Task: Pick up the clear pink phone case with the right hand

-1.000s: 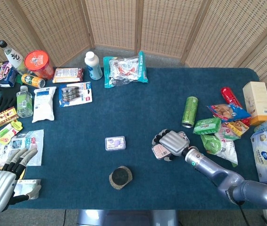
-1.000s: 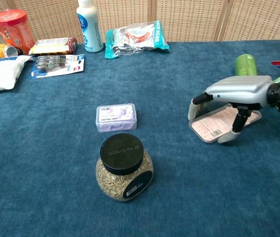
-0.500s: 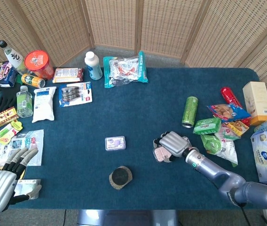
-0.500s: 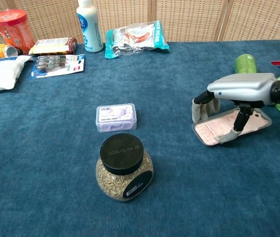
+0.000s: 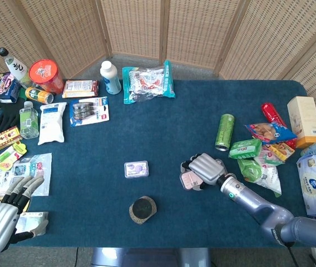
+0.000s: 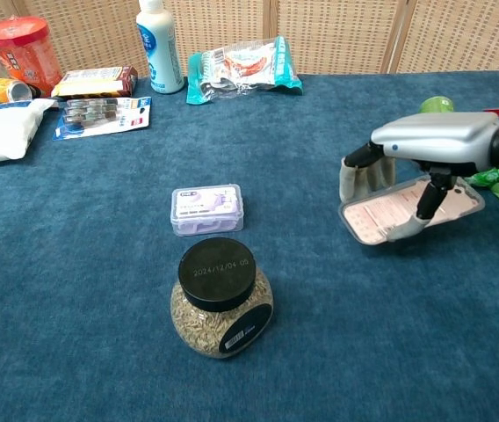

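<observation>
Right hand (image 6: 434,145) held the pink phone case (image 6: 408,209) lifted off the desk (image 6: 320,352).
Fingers (image 6: 352,180) curled over the case's far edge and the thumb pressed its front, so the case was gripped and tilted, its left end lower. A second earlier it lay flat on the blue desk under the hand; half a second earlier one end was already rising. It hung to the right of the small lilac box (image 6: 206,209) and the seed jar (image 6: 221,297), neither of which moved. Left hand (image 5: 5,214) stayed at the near left desk corner, fingers spread wide, holding nothing. The green can (image 5: 224,132) lay behind the right hand.
</observation>
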